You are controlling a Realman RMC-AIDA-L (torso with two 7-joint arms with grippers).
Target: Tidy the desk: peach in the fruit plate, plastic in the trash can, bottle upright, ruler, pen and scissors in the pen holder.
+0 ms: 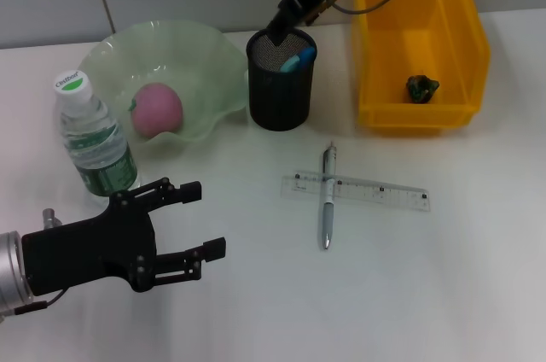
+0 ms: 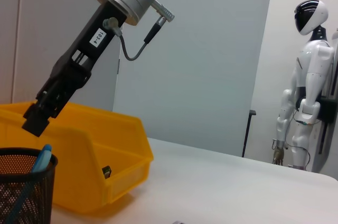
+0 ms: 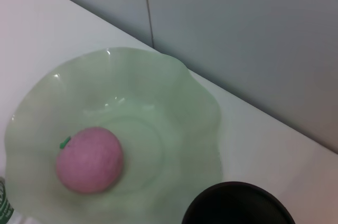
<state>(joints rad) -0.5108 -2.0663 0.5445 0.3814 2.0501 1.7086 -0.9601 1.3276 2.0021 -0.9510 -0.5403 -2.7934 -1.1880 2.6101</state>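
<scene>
A pink peach lies in the green fruit plate. Left of the plate the bottle stands upright. The black mesh pen holder holds the scissors, of which only a blue handle shows. My right gripper hangs just above the holder's rim. On the table the pen lies across the clear ruler. A dark scrap of plastic sits in the yellow trash can. Low at the front left, my left gripper is open and holds nothing.
The left wrist view shows the right gripper over the pen holder, with the yellow bin behind. A white humanoid robot stands far off beyond the table. The right wrist view looks down on the peach and plate.
</scene>
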